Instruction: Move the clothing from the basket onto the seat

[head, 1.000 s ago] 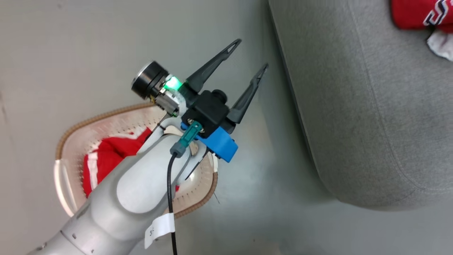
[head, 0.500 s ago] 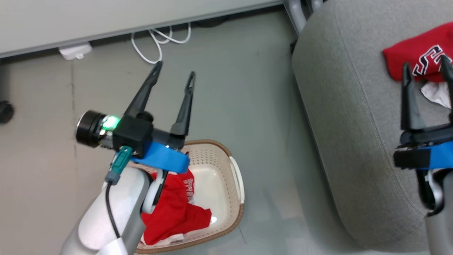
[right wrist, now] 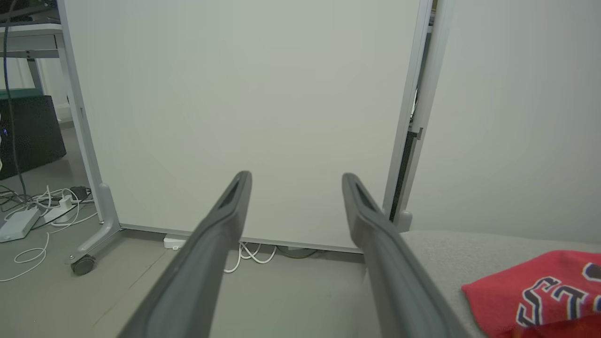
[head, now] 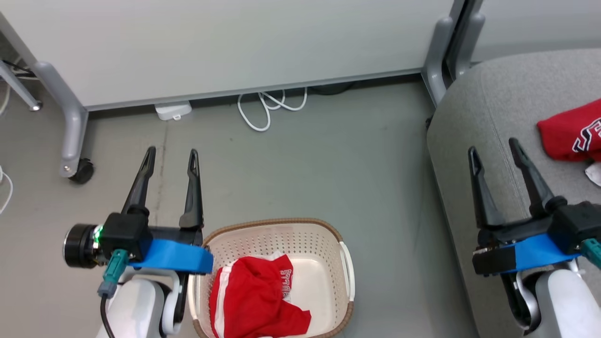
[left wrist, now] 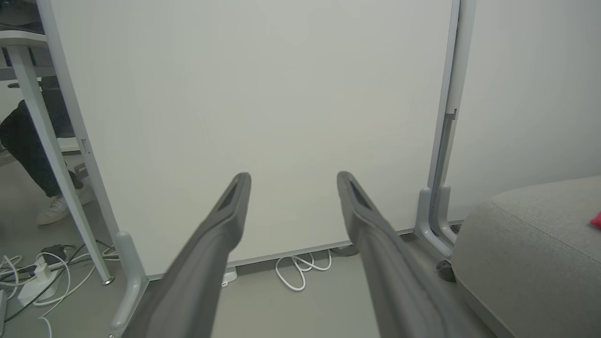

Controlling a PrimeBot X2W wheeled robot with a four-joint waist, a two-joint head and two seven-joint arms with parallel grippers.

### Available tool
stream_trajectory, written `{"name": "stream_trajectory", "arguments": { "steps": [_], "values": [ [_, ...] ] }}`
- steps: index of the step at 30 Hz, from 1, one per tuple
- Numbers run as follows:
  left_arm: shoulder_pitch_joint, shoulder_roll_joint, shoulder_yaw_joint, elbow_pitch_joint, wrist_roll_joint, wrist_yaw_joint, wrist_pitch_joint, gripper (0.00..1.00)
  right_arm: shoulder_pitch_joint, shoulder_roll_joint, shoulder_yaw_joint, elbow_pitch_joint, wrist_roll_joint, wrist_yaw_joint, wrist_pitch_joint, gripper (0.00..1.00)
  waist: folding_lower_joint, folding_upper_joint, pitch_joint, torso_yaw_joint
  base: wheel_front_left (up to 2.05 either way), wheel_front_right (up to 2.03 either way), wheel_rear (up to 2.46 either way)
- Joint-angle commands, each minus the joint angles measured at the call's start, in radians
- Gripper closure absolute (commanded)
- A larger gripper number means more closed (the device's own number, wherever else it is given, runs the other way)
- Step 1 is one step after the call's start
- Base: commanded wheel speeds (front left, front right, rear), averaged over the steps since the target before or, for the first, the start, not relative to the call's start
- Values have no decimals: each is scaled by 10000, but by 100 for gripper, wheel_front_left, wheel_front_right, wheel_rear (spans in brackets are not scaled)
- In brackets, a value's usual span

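A red garment (head: 256, 300) with white trim lies crumpled in the cream basket (head: 324, 234) on the floor at the bottom centre of the head view. A second red garment (head: 570, 136) with outlined lettering rests on the grey seat (head: 497, 108) at the right, and it shows in the right wrist view too (right wrist: 535, 291). My left gripper (head: 171, 157) hovers open just left of the basket, fingers pointing at the partition. Over the seat's left edge my right gripper (head: 493, 148) is open and empty. Both wrist views show spread, empty fingers (left wrist: 220, 225) (right wrist: 371, 220).
A white partition panel (head: 225, 42) on grey legs with a caster (head: 82, 171) stands behind. A white cable loop (head: 267, 105) and a power adapter (head: 173, 111) lie at its foot. In the left wrist view a person's leg and shoe (left wrist: 51, 206) appear at far left.
The head camera has swung up and around, so the whole scene has shifted. The right gripper has come into view, and both arms now point straight ahead with fingers still open.
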Motion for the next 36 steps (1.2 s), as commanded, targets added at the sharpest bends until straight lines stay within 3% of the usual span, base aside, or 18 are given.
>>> {"name": "stream_trajectory", "arguments": {
  "steps": [1,16,36],
  "values": [
    [388,-137,293,-40,177,-170,-25,0,318,130,-32,86,-22,1,-6,0,2,-1,-302,219,0,0,0],
    [1388,-875,1401,228,924,-1012,-26,0,1533,682,-286,682,-34,1,-6,0,2,-1,-690,370,0,0,0],
    [1553,-1163,1864,601,1345,-1375,-26,0,1874,778,-298,867,-91,1,-6,0,2,-1,-1002,319,0,0,0]
  ]
}}
